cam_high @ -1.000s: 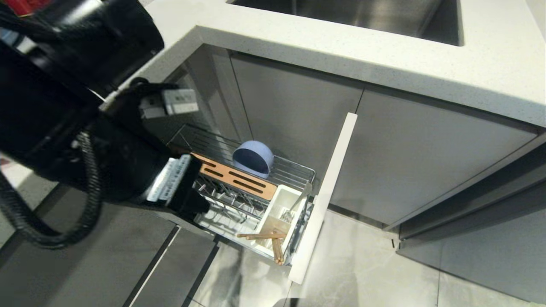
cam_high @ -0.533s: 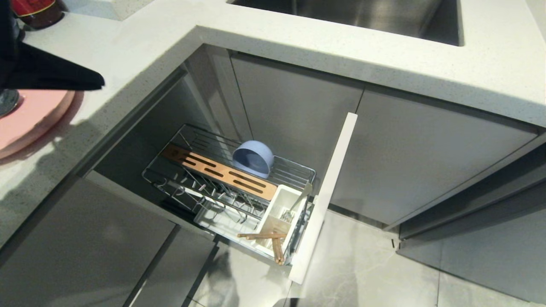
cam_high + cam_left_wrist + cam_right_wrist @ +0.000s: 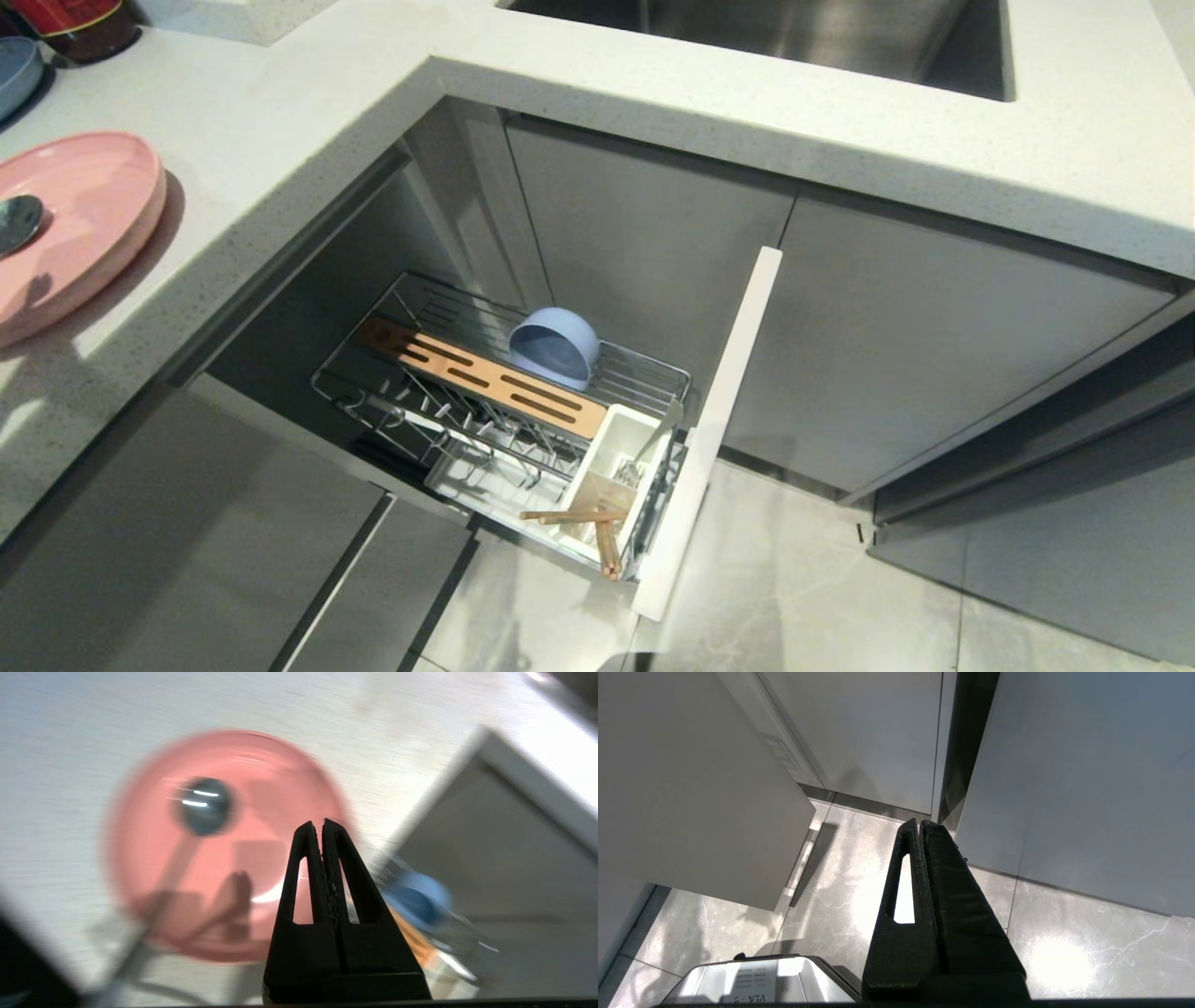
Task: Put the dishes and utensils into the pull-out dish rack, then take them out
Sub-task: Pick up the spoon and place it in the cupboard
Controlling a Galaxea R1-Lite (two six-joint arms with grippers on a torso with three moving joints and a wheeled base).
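The pink plate (image 3: pixel 79 224) lies on the white counter at the left, with the grey spoon (image 3: pixel 15 222) resting on it. Pulled out below the counter is the chrome dish rack (image 3: pixel 644 375). The light-blue bowl (image 3: pixel 554 347) sits on its side on the rack's upper wires. The chopsticks (image 3: pixel 590 525) lie in the white cutlery box (image 3: pixel 618 446) by the pale front panel (image 3: pixel 714 429). In the left wrist view my left gripper (image 3: pixel 322 822) hangs shut and empty above the counter, over the plate (image 3: pixel 154 868) edge nearest the rack; the spoon (image 3: pixel 204 805) and bowl (image 3: pixel 420 900) show blurred. My right gripper (image 3: pixel 920 823) is shut, parked over the floor.
A blue-grey plate (image 3: pixel 13 73) and a red jar (image 3: pixel 82 21) stand at the counter's far left. The steel sink (image 3: pixel 775 37) is at the back. A wooden slotted board (image 3: pixel 485 378) spans the rack. Grey cabinet doors flank the open bay.
My left arm, which filled the left of the head view, has swung up and out of it to the left, uncovering the pink plate and spoon. The rack's contents have not moved.
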